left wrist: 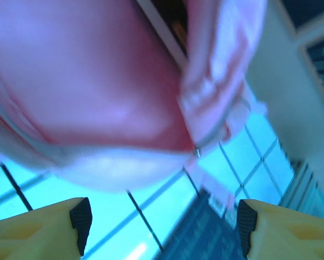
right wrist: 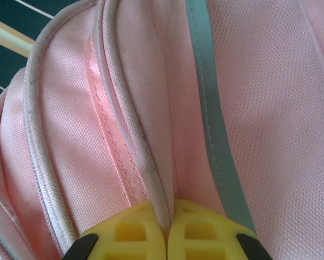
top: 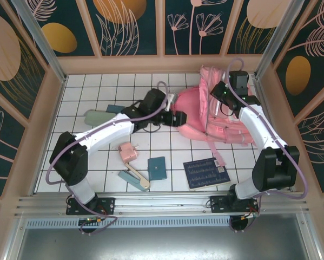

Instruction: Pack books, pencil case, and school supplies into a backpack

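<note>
Mid-pack, loading phase by my read. Near edge of the table carries the navy book (top: 206, 173) right of centre. Left of it are a teal square (top: 157, 168), the stapler-like tool (top: 133, 179) and the pink piece (top: 129, 151). The pencil case (top: 99, 117) and second teal square (top: 116, 108) sit further back toward the left edge. Left gripper (left wrist: 163, 225) is empty with jaws wide, mid-table just short of the backpack (top: 221, 116); the arm is stretched out long from its base with the forearm near level. The pink fabric in front of it looks like the open mouth, but the wrist view is blurred, so not sure. Next move as I see it: back off, swing to a loose item, probably the navy book. It's thin and flat, so it needs an edge pick. Backpack lies toward the far right corner. Right gripper (right wrist: 167, 222) reaches over it, jaws clamped on a piped seam, apparently holding the opening up.
</note>
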Controlling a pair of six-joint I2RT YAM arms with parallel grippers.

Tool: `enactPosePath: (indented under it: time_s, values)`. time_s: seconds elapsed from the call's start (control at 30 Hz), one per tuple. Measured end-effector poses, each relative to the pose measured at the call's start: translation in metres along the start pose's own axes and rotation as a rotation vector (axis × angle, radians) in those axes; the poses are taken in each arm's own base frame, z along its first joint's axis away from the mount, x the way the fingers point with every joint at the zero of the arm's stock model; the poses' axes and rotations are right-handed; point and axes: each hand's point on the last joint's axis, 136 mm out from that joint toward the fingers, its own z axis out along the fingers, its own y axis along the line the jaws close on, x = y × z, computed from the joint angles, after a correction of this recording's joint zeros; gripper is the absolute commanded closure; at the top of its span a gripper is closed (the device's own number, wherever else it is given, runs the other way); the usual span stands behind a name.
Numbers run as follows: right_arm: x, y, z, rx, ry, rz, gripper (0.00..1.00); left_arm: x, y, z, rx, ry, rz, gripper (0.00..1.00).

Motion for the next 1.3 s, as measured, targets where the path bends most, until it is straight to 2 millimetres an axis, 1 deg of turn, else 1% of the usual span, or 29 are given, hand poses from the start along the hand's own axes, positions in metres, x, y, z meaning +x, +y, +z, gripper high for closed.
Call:
enactPosePath:
  time_s: [0.17, 0.27, 0.37, 0.4, 0.47, 0.57, 0.63, 0.73, 0.83, 0.93, 1.07, 1.3]
  values:
    - [0.000, -0.003, 0.003, 0.013, -0.001, 0.002, 1.00, 0.066, -0.040, 0.019, -0.007, 0.163, 0.154, 0.28]
    - [0.000, -0.003, 0.004, 0.013, 0.001, 0.002, 1.00, 0.102, -0.058, 0.043, -0.011, 0.250, 0.241, 0.28]
    - [-0.001, -0.003, 0.004, 0.013, -0.001, 0.002, 1.00, 0.136, -0.063, 0.067, -0.037, 0.332, 0.304, 0.26]
    - [-0.001, -0.003, 0.004, 0.012, 0.000, 0.002, 1.00, 0.147, -0.061, 0.075, -0.055, 0.358, 0.321, 0.26]
    - [0.000, -0.003, 0.004, 0.009, 0.002, 0.002, 1.00, 0.159, -0.053, 0.085, -0.086, 0.391, 0.339, 0.25]
    - [0.001, -0.004, 0.003, 0.008, 0.001, 0.005, 1.00, 0.169, -0.037, 0.094, -0.128, 0.426, 0.348, 0.24]
    - [0.006, -0.009, 0.000, 0.003, -0.007, 0.012, 1.00, 0.172, -0.030, 0.097, -0.148, 0.437, 0.350, 0.24]
    - [0.025, -0.023, -0.011, 0.002, -0.020, 0.029, 1.00, 0.174, -0.024, 0.101, -0.159, 0.444, 0.353, 0.23]
    - [0.048, -0.042, -0.023, 0.018, -0.012, 0.043, 1.00, 0.176, -0.022, 0.102, -0.161, 0.449, 0.364, 0.23]
    - [0.061, -0.056, -0.025, 0.040, 0.004, 0.048, 1.00, 0.180, -0.015, 0.107, -0.187, 0.455, 0.382, 0.24]
    - [0.066, -0.064, -0.022, 0.057, 0.011, 0.053, 1.00, 0.188, -0.001, 0.114, -0.245, 0.473, 0.418, 0.24]
    - [0.064, -0.066, -0.022, 0.058, 0.002, 0.056, 1.00, 0.185, 0.004, 0.114, -0.322, 0.441, 0.510, 0.24]
